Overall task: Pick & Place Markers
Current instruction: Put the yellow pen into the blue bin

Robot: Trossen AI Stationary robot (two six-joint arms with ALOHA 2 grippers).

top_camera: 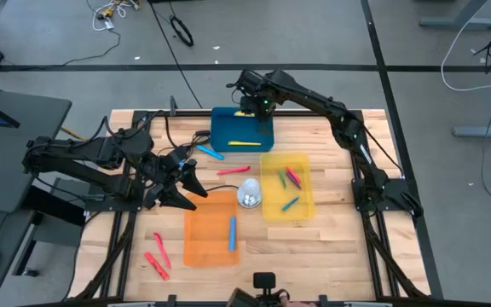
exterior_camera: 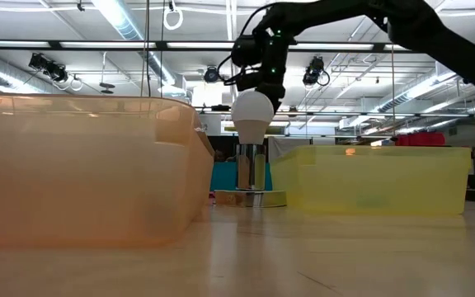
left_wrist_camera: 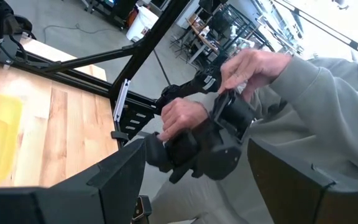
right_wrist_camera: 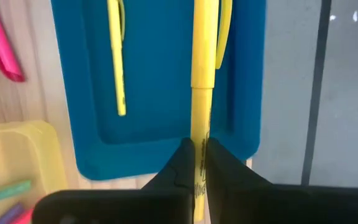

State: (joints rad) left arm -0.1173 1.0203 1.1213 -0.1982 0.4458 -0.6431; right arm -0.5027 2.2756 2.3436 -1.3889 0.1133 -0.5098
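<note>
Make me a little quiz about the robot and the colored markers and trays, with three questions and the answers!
1. True or false: the right gripper is shut on a yellow marker.
2. Which tray is the right gripper hovering over? A) orange tray B) blue tray C) yellow tray
3. Fill in: the single marker in the orange tray is light ____.

Key: 1. True. 2. B, the blue tray, which already has a yellow marker lying in it. 3. Blue.
</note>
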